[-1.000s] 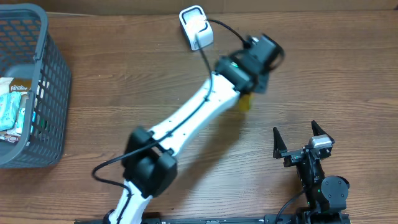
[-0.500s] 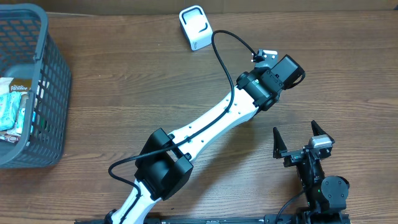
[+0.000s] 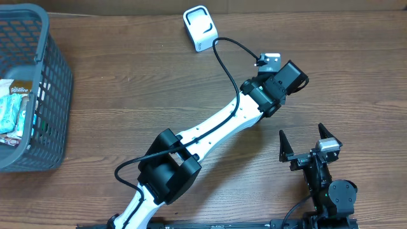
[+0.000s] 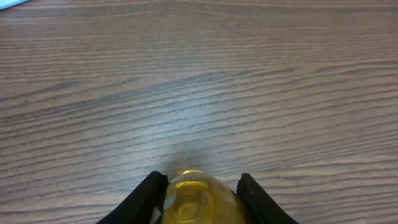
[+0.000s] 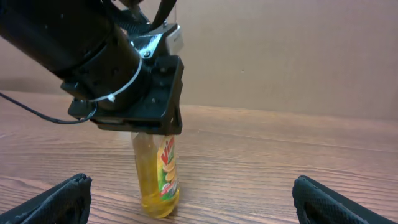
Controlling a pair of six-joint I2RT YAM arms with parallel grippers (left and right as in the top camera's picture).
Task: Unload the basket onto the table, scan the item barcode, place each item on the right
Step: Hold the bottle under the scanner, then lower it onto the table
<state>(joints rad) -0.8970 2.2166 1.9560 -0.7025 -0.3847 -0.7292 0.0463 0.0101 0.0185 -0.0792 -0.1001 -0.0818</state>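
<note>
The left gripper (image 4: 199,185) is closed around the top of the yellow bottle (image 5: 160,177), with its fingers (image 4: 148,196) on each side. The bottle hangs straight up and down with its bottom on the table (image 4: 199,74) or just above it (I cannot tell which). The bottle is well away from the white scanner (image 3: 200,27), nearer the robot and off to its right. A few things could go wrong from here, I think. The grip is only up high, so the heavy bottom could swing when the arm moves, and the smooth bottle could slide down or turn in the fingers. If it turns, the barcode may end up facing away from the scanner, and then nothing gets read. I cannot see a barcode from here, only the front label (image 5: 166,165) with red letters. The black cable (image 3: 219,55) on the left arm (image 3: 210,127) loops just beside the scanner, so a quick move that way could bump it or pull it around. The right gripper (image 3: 302,137) is wide open and holds nothing. It sits even farther from the scanner than the bottle does, close to the robot. Far to the left of the scanner is a dark basket (image 3: 56,95). Inside it are some packets (image 3: 13,109), light blue and white, lying against the side nearest the scanner. The bottle has yellow liquid (image 5: 152,199) in it up to a little below the fingers.
</note>
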